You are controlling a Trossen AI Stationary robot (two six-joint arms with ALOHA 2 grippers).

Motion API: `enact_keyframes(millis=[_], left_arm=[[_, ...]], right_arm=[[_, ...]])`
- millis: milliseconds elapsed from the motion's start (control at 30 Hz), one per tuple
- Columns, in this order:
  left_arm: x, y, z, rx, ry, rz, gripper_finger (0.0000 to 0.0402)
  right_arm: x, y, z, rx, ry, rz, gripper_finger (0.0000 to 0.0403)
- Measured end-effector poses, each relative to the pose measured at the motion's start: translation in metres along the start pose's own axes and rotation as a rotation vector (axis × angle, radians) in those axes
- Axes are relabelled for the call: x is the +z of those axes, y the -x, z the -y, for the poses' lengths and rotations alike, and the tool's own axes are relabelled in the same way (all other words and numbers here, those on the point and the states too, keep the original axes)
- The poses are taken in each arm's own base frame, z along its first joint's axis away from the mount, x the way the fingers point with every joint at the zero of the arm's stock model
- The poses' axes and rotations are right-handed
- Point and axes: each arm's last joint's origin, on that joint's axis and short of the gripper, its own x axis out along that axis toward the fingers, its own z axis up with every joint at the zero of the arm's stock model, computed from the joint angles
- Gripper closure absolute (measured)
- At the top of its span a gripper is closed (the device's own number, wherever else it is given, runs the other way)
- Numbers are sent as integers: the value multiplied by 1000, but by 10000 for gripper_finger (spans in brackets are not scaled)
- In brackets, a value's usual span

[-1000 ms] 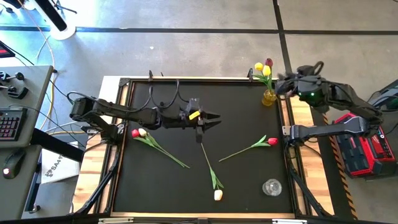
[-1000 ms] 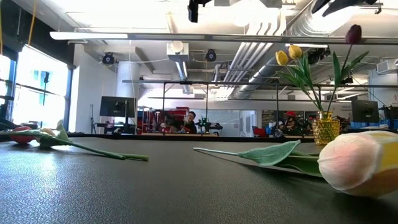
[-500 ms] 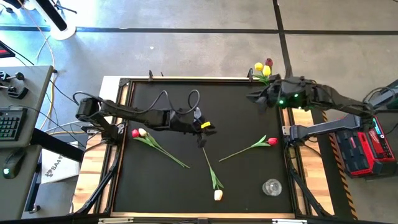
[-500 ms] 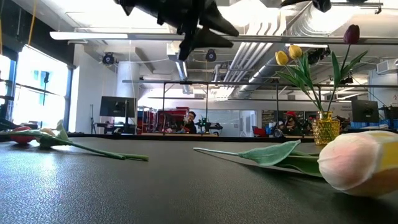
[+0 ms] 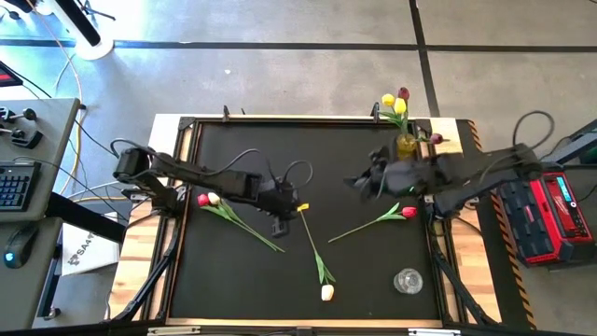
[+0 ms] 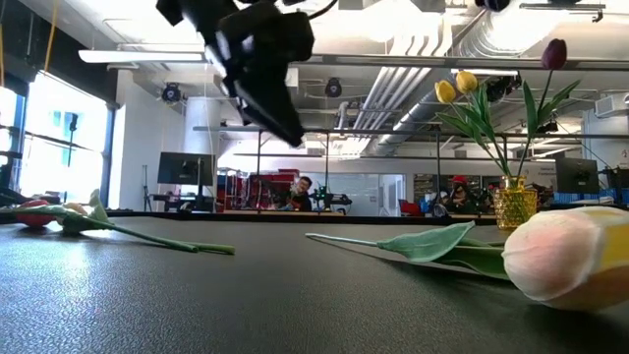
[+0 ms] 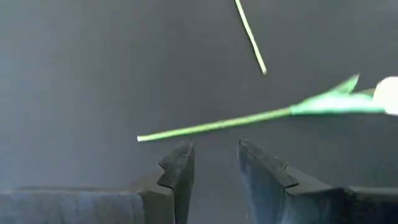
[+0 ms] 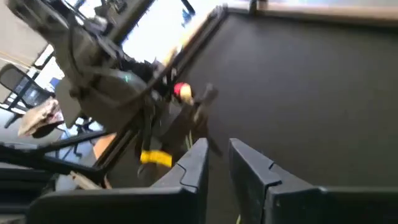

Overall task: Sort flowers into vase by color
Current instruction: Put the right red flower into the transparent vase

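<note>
Looking from above, the left gripper (image 5: 283, 222) has come down from mid-table to the stem end of the cream-white tulip with the long green stem (image 5: 315, 252), so a pick looks close. The right gripper (image 5: 359, 182) has left the small amber glass vase (image 5: 405, 145), holding yellow and maroon tulips, and now hangs over the mat to the left of the vase. In the low view, a dark arm (image 6: 257, 59) now hangs lower. In the left wrist view, its fingers (image 7: 179, 174) stand parted, empty, just beside the stem. In the right wrist view, the fingers (image 8: 194, 167) are slightly apart, holding nothing.
</note>
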Motion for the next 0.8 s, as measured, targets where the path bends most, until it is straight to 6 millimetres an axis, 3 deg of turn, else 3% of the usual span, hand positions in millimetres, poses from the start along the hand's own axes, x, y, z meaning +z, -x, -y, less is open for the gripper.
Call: enact_keyframes(millis=[267,600,800], left_arm=[[-8,-2,13,-32,-79,-23,291],[-8,-1,16,-39,-69,-17,291],[-10,-1,22,-57,-56,-29,291]], right_arm=[[-58,-36,-16,-132,-180,-172,355],[-125,-65,15,-764,-437,-442,354],[-141,-90,25,-920,-457,-474,354]])
